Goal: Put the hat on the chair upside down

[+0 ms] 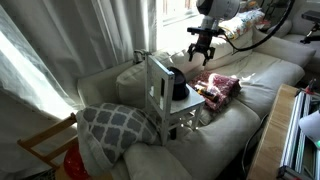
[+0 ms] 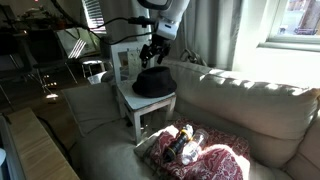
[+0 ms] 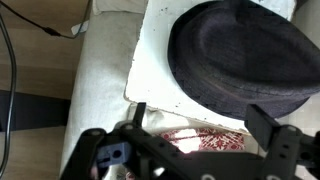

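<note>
The black hat (image 2: 153, 82) rests on the seat of the small white chair (image 2: 130, 98), which stands on the sofa. It also shows in an exterior view (image 1: 176, 85) on the chair (image 1: 160, 85), and fills the top right of the wrist view (image 3: 240, 50) on the white seat (image 3: 155, 60). My gripper (image 2: 152, 52) hangs just above the hat, open and empty; it also shows in an exterior view (image 1: 201, 52). In the wrist view its fingers (image 3: 200, 120) are spread apart with nothing between them.
A red-patterned cloth bundle (image 2: 195, 152) lies on the sofa (image 2: 250, 100) beside the chair, also seen in an exterior view (image 1: 217, 86) and the wrist view (image 3: 195, 140). A grey patterned cushion (image 1: 115, 125) and a tan wooden chair (image 1: 45, 145) stand nearby. A wooden table edge (image 2: 40, 150) is close.
</note>
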Controlling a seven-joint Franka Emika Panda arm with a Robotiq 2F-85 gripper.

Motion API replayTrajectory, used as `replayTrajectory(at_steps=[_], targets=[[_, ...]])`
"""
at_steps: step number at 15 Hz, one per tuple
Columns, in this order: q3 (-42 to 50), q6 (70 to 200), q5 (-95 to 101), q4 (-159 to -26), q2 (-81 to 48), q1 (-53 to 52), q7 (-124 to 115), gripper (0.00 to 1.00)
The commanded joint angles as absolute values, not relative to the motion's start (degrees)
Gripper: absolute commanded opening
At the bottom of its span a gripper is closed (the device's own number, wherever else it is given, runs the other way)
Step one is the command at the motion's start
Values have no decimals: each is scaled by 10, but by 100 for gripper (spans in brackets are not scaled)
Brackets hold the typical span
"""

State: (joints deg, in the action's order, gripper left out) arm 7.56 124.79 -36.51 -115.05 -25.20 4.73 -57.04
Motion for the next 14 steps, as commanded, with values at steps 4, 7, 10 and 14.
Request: replayTrajectory(at_steps=[4, 7, 10, 14], targets=[[83, 1252, -367, -1136, -280, 54, -619, 100], [91, 1261, -382, -1133, -313, 65, -678, 100], [89, 1270, -414, -1131, -345, 77, -727, 100], [57, 1238, -484, -1126, -377, 107, -677, 100]])
